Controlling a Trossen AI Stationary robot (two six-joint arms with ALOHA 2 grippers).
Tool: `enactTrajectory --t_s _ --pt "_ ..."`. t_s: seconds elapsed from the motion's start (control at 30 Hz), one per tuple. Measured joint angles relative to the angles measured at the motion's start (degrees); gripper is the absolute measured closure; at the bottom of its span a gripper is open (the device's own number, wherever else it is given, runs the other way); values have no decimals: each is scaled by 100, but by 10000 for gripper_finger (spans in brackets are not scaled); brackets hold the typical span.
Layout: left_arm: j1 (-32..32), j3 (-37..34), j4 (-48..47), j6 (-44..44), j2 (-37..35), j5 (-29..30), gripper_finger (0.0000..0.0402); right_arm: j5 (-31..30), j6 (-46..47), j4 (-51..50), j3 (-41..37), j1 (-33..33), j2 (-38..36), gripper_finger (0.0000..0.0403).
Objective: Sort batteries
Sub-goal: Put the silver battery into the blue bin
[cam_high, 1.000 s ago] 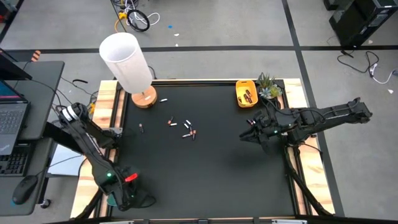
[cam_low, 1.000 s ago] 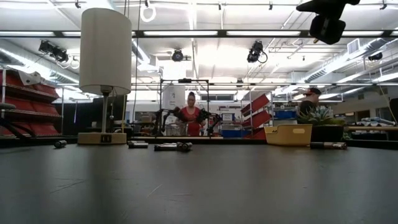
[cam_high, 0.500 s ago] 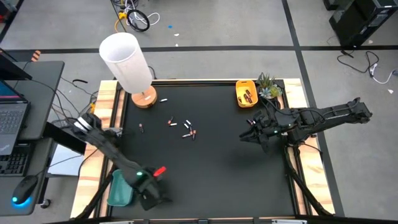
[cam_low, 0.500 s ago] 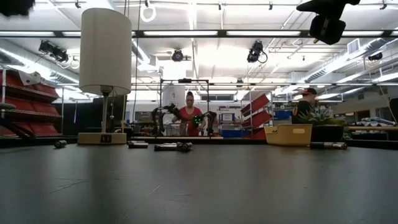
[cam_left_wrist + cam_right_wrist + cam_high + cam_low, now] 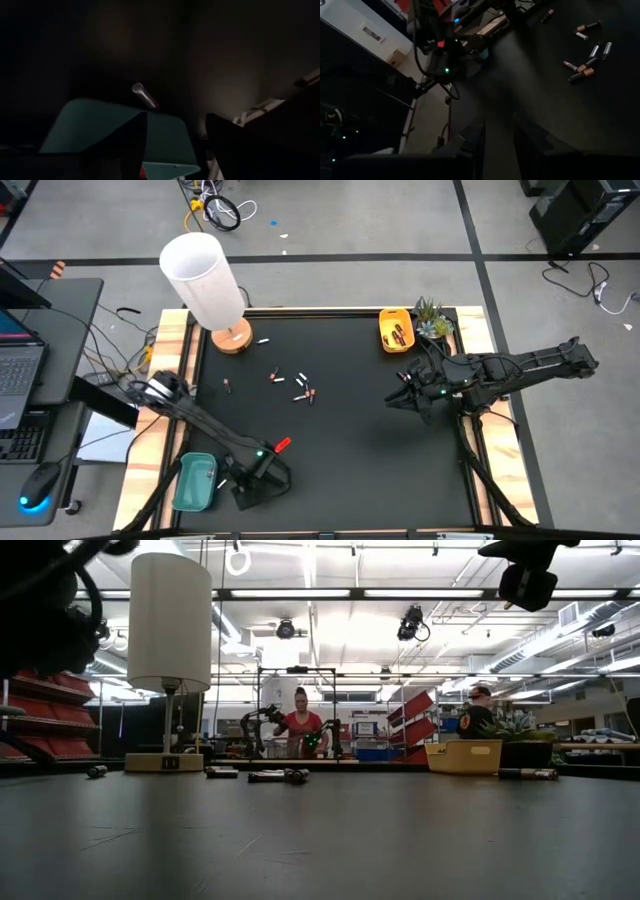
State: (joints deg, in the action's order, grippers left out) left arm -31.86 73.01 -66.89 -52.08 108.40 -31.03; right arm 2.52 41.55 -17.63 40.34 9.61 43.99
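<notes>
Left gripper (image 5: 243, 496), fingers apart, at seven o'clock beside one teal tray (image 5: 194, 482); roughly seven loose batteries (image 5: 303, 391) mid-surface; right gripper's (image 5: 398, 397) state indeterminable.

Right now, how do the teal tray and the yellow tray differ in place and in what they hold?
The teal tray sits at the table's near left corner, beside the left gripper; the yellow tray sits at the far right edge, next to a small plant. The yellow tray holds dark batteries with reddish ends; the teal tray shows one pale battery. Both are small open trays on the black table.
</notes>
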Motion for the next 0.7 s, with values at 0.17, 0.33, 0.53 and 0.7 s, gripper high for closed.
enactTrajectory --t_s 0.17,0.33,0.53,0.7 --pt "93 0 -158 383 222 2 182 -17 -66 -1 0 -7 0 318" --pt "131 -2 -398 1058 540 -439 187 -37 -80 0 0 -69 0 318" --pt "131 -4 -531 1607 706 -449 188 -33 -67 0 0 -122 0 318" --pt "127 -19 -478 1847 714 -306 188 -31 -63 -2 0 -122 0 318"
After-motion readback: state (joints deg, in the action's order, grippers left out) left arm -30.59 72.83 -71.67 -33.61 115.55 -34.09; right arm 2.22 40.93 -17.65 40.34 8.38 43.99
